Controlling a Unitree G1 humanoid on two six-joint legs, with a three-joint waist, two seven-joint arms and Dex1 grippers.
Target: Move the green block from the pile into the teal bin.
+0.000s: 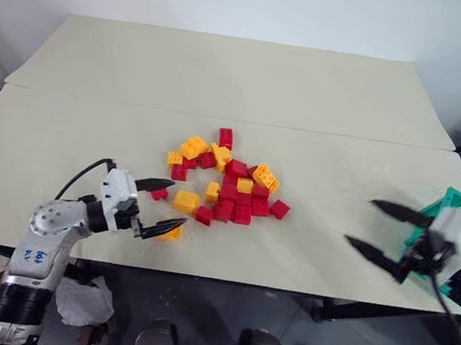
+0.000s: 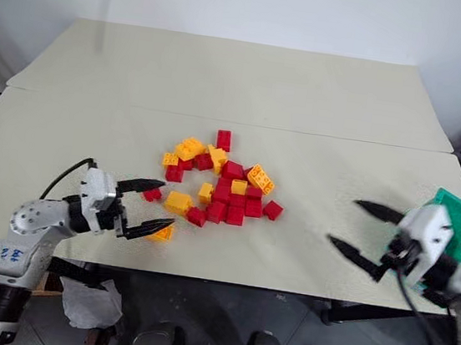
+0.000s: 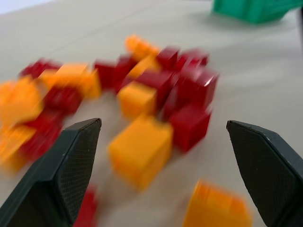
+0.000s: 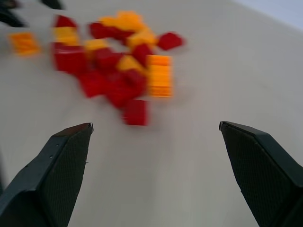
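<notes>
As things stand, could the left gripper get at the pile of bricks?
Probably yes. The left gripper is open beside the pile, its fingers pointing at it, with loose bricks right by them and nothing between on the table.

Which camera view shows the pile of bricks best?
The left eye view: the whole pile lies sharp and unobstructed on the table, every brick separable. The right eye view shows it nearly as well. Both wrist views show it blurred, with the left wrist view cropping it.

even bright light, wrist views blurred
</notes>
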